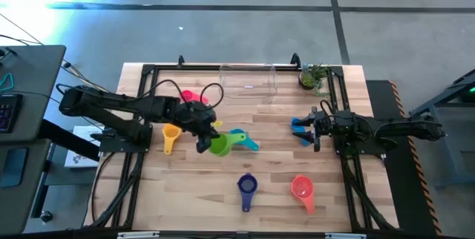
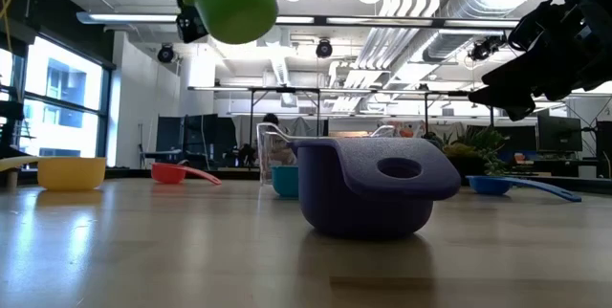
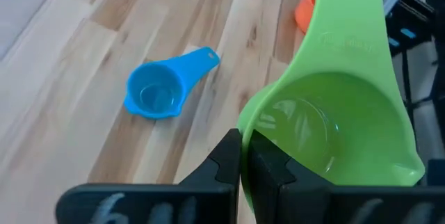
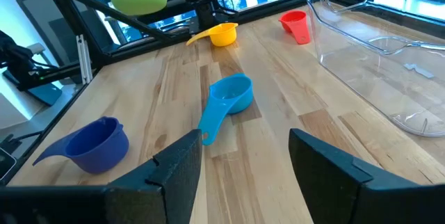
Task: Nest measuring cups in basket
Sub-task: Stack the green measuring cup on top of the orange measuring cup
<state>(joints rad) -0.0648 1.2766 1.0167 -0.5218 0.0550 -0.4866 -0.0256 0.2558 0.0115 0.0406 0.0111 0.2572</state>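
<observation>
Wooden table, butcher-block top, carrying the set. Items listed from the near edge to the far edge.

Blue measuring cup: near edge, about the middle, resting on the boards.

Salmon-pink measuring cup: near edge, to the right of the blue one, well apart from it.

Green measuring cup: lifted clear of the table over its middle, held by the left gripper, whose fingers are clamped together on the cup's rim; handle points away from the gripper.

Light-blue measuring cup: middle of the table, just beside the raised green cup, lying on the boards.

Yellow measuring cup: left of centre, near the left arm, resting on the table.

Right gripper: hovering over the right side of the table, fingers spread apart, holding nothing.

Red measuring cup: beyond the left arm, towards the far edge.

Clear basket: far edge, about the middle, nothing visible inside.

Potted plant: far right corner.
</observation>
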